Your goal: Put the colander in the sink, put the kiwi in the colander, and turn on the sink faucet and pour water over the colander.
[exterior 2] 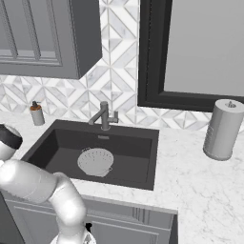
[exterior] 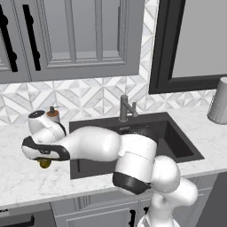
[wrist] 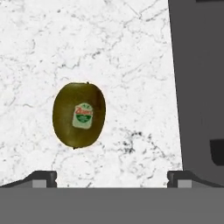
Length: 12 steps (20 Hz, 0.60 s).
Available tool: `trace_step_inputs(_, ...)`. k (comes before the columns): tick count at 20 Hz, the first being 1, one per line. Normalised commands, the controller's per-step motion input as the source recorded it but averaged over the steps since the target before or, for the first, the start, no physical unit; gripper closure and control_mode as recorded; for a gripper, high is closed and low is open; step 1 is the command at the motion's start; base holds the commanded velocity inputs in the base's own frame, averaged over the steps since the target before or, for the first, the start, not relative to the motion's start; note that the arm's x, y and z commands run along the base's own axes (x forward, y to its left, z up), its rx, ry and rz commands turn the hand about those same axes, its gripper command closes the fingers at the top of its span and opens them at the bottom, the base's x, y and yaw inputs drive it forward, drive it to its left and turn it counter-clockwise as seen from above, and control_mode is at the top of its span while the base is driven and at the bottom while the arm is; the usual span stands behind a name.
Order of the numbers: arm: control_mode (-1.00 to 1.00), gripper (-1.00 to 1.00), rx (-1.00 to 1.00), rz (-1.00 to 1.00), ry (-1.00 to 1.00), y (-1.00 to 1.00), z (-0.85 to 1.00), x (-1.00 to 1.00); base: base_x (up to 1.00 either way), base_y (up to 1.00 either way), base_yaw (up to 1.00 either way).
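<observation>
The kiwi (wrist: 79,115), olive-brown with a small sticker, lies on the white marble counter just left of the sink (wrist: 197,87). My gripper (wrist: 111,178) hovers over it, open, and its two dark fingertips (wrist: 41,177) stand wide apart with nothing between them. The kiwi sits left of the midline between them. In the left base view the hand (exterior: 42,150) hangs right above the kiwi (exterior: 44,164). The white colander (exterior 2: 95,161) rests upright inside the dark sink (exterior 2: 138,164). The grey faucet (exterior 2: 105,116) stands behind the basin, and no water is visible.
A soap bottle (exterior: 53,114) stands on the counter behind my hand, near the backsplash. A grey paper towel roll on a holder stands on the counter right of the sink. Cabinets hang above the counter at the left.
</observation>
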Motion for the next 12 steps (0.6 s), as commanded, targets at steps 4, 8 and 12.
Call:
trace_step_inputs(4,-1.0,-1.0,0.0,0.01,0.04,0.15,-0.08,0.03,0.0,0.0,0.0)
trace_step_inputs(8,-1.0,-1.0,0.0,0.0,0.04,0.0,-0.03,0.05,0.0,0.0,0.0)
trace_step_inputs(12,-1.0,-1.0,0.0,0.02,0.02,0.0,-0.21,0.05,0.0,0.0,0.0)
